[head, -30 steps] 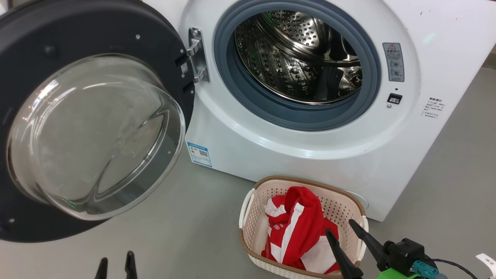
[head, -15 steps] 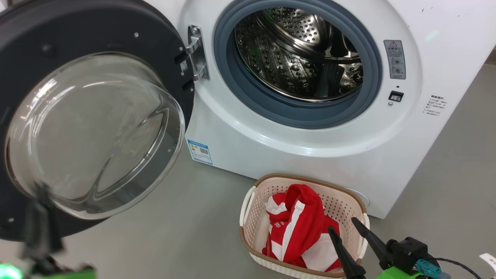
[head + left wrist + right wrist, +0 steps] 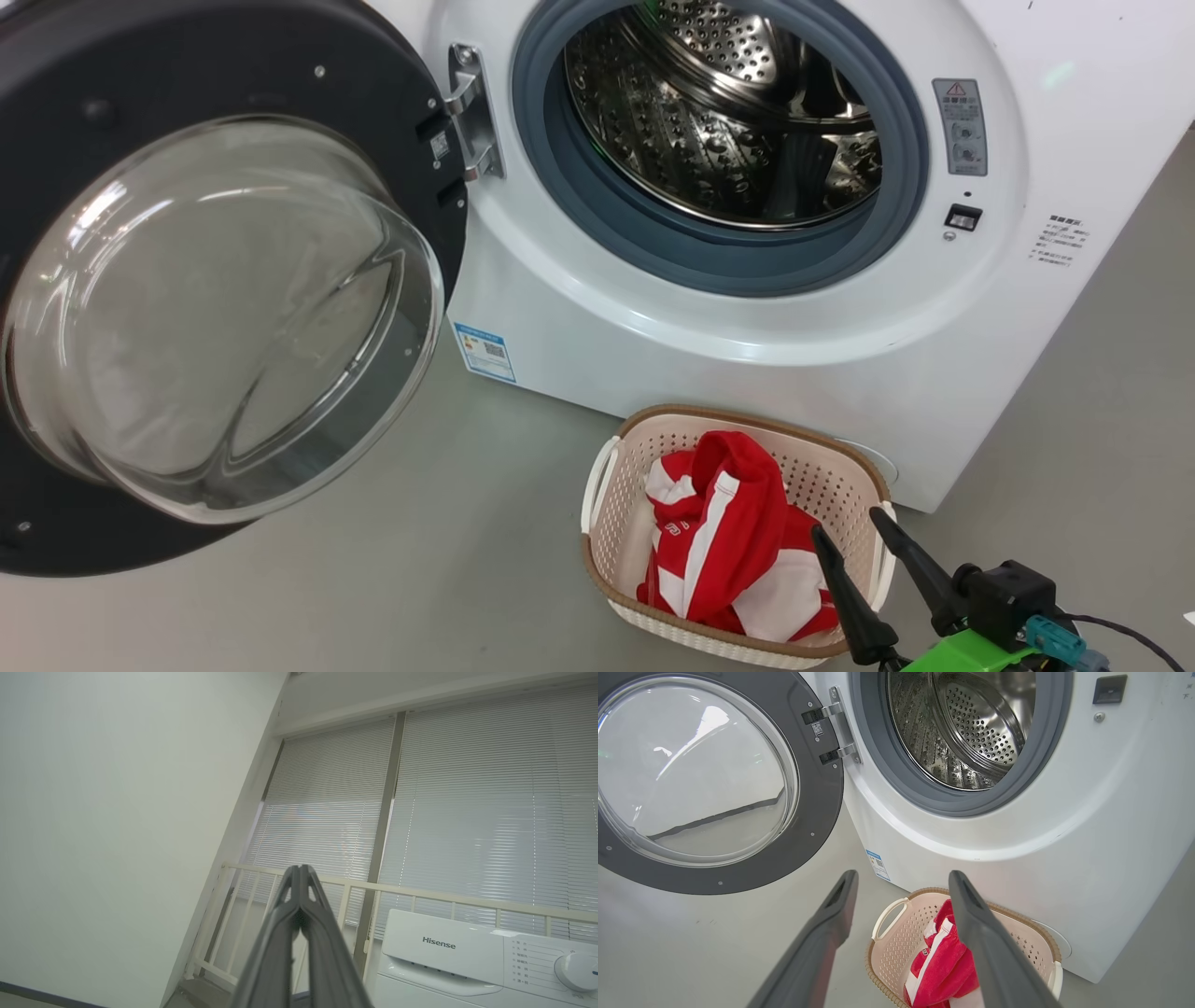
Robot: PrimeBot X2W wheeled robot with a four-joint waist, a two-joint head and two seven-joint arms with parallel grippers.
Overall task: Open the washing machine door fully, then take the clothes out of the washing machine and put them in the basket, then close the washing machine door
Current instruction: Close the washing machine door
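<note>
The washing machine door (image 3: 215,317) hangs wide open at the left, glass bowl facing me. The white washing machine (image 3: 747,345) shows a bare steel drum (image 3: 728,121) with no fabric visible inside. On the floor in front stands the cream basket (image 3: 616,523), holding the red and white clothes (image 3: 728,541). My right gripper (image 3: 848,525) hovers open just above the basket's right end, holding nothing; in the right wrist view it (image 3: 903,875) frames the basket (image 3: 896,947) and clothes (image 3: 941,961). My left gripper (image 3: 299,871) is shut on nothing and points upward at window blinds.
Grey floor (image 3: 420,560) spreads between door and basket. In the left wrist view a white wall (image 3: 117,812), a cream railing (image 3: 420,896) and a white Hisense control panel (image 3: 439,947) with a dial appear.
My left gripper has shut and swung up out of the head view's lower left. The head camera has shifted slightly. Right gripper, basket and clothes keep their places.
</note>
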